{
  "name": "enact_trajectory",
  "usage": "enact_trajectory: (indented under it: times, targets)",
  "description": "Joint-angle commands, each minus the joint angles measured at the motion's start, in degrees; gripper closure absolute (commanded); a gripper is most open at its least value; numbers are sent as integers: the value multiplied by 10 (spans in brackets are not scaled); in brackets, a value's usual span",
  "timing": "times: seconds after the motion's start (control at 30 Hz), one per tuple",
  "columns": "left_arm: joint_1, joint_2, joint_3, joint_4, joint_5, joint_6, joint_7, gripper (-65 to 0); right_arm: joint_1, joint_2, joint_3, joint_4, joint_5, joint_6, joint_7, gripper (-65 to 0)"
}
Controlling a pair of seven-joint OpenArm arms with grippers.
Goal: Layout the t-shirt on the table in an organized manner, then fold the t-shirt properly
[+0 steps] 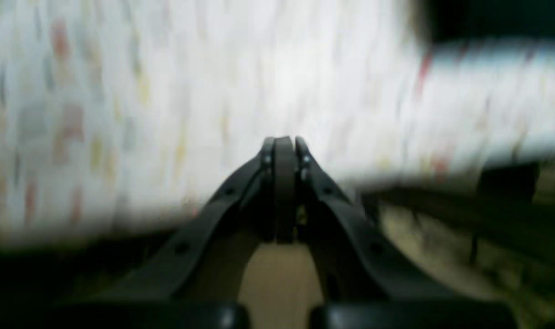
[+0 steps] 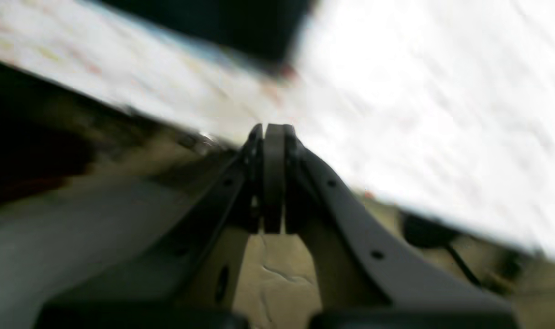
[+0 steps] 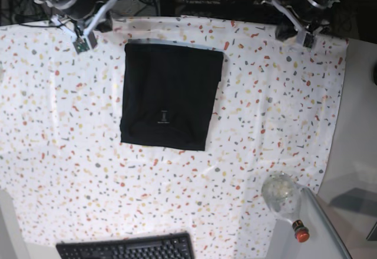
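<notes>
The black t-shirt (image 3: 168,94) lies flat on the flecked white table (image 3: 70,141) as a neat rectangle, its small label mark facing up. My right gripper (image 3: 106,19) is at the far left edge of the table, up and left of the shirt. My left gripper (image 3: 281,28) is at the far right edge, well apart from the shirt. In the left wrist view the left gripper (image 1: 284,141) is shut and empty over the blurred table (image 1: 122,91). In the right wrist view the right gripper (image 2: 272,130) is shut and empty at the table's edge (image 2: 441,114).
A black keyboard (image 3: 126,248) lies at the near edge. A clear red-capped bottle (image 3: 301,232) is at the near right corner. A plain grey side surface (image 3: 359,123) borders the right. Cables and gear sit behind the table.
</notes>
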State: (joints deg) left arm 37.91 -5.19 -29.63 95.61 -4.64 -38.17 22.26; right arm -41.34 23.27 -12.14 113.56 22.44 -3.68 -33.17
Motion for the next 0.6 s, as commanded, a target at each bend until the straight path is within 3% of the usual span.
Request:
enact_trajectory:
  times: [0.0,0.13,0.3,0.43,0.57]
  targets:
    - [13,-4,-1,9,-9,-3,-15,0,-22,12,8,11,6,5,8,0]
    - [69,-7,-1,-12,-9,-4,-17,0,-111,33,29,9,6,5,8,0]
    - [82,-7,7,-114,-6,-5,-21,0,-157,23,8,-92,5,6,15,0]
    - [74,-24,79,-263,-5,-1,-136,0,-100,16,-56,-273,5,7,108,0]
    - [42,-44,178,-420,-4,1,-254,0,-18,15,-162,-444,5,40,204,0]
